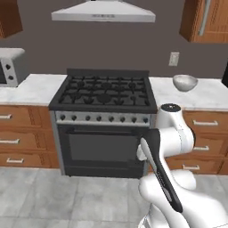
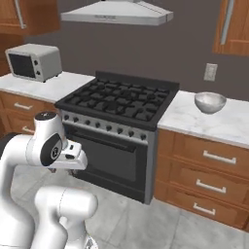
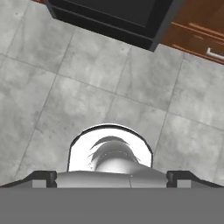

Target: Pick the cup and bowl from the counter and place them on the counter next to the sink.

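Note:
The bowl (image 1: 185, 82) (image 2: 210, 102), glossy pale grey and round, stands upright on the white marble counter (image 1: 205, 99) (image 2: 219, 125) just right of the stove, near the back wall. The cup and the sink are out of view. My arm is folded low in front of the oven, well short of the bowl. In the hand view my gripper (image 3: 112, 179) points down at the grey tiled floor. Its two dark fingertips (image 3: 43, 178) stand wide apart at the bottom corners, open, with nothing between them.
A black gas stove (image 1: 104, 93) (image 2: 121, 99) with an oven below sits between two counter stretches. A microwave (image 1: 10, 67) (image 2: 34, 61) stands on the left counter. Brown drawers (image 2: 209, 170) run under the counter, and a range hood (image 1: 103, 12) hangs above.

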{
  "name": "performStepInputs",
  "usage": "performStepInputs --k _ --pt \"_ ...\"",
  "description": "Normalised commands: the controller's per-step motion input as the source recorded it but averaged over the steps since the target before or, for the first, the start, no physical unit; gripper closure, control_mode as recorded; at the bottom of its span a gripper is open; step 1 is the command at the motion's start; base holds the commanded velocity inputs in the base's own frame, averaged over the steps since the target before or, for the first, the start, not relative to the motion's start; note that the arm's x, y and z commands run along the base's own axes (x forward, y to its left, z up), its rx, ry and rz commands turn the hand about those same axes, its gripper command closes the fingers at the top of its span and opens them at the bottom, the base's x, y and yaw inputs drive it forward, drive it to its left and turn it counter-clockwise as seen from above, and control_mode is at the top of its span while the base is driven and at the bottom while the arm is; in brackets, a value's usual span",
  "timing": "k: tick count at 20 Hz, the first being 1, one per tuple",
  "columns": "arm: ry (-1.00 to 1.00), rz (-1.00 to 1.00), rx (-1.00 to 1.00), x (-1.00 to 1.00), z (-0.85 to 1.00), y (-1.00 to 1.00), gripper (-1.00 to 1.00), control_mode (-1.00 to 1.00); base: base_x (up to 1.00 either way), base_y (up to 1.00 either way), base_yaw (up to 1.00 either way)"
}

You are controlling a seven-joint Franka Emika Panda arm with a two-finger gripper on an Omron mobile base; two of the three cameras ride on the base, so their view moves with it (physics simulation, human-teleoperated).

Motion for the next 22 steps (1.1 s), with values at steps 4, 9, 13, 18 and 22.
performStepInputs --k 4,9,13,18,22 --pt "0.0 0.0 0.0 0.0 0.0 0.0 -1.0 1.0 0.97 -0.73 0.0" --pt "0.0 0.0 0.0 0.0 0.0 0.0 -1.0 1.0 0.62 -1.0 -0.04" --pt "0.0 0.0 0.0 0.0 0.0 0.0 -1.0 1.0 0.3 -1.0 -0.2" --pt "0.0 0.0 0.0 0.0 0.0 0.0 -1.0 1.0 0.34 -0.82 -0.3" --pt "0.0 0.0 0.0 0.0 0.0 0.0 -1.0 1.0 0.41 -0.27 -0.33"
